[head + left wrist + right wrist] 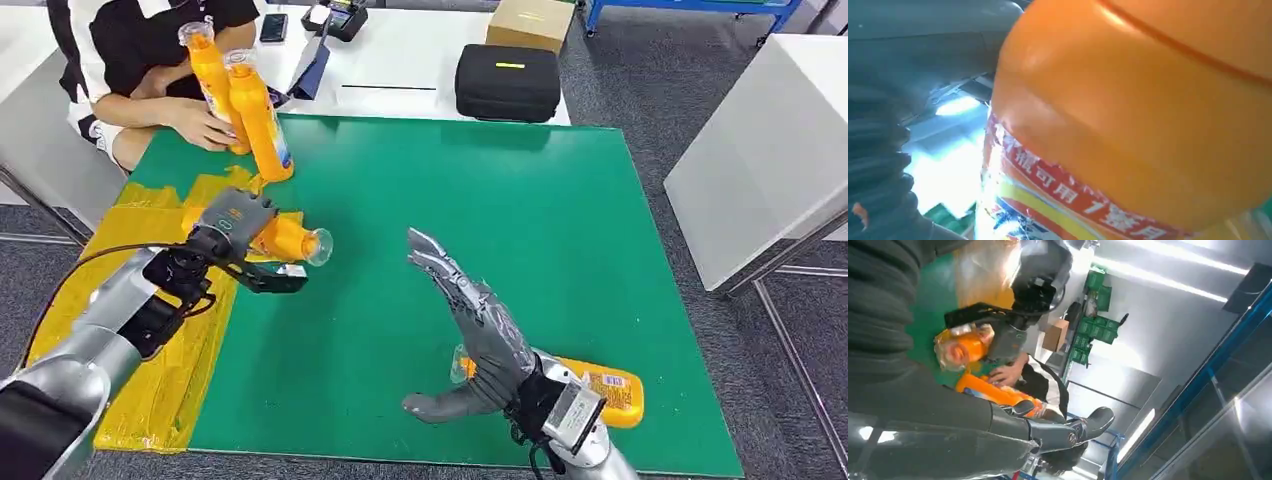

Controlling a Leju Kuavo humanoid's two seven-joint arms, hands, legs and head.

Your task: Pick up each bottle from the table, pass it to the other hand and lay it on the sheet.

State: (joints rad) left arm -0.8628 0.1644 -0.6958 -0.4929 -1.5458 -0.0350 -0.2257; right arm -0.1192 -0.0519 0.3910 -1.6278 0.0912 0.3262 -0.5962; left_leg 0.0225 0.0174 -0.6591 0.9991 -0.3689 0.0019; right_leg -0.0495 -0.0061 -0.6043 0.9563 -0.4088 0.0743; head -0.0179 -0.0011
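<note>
Though smooth, orange bottle (285, 240) in left hand (232, 228)

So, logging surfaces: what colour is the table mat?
Green mat, clearest in the head view.

Left hand (232, 232) gripping orange bottle (290, 241) over yellow sheet (160, 390), right hand (470, 330) spread above green mat (560, 220)

Hidden and cut off
The left hand (235, 228) covers the held bottle's (290, 241) middle; the right hand (478, 345) hides part of the lying bottle (605, 392).
</note>
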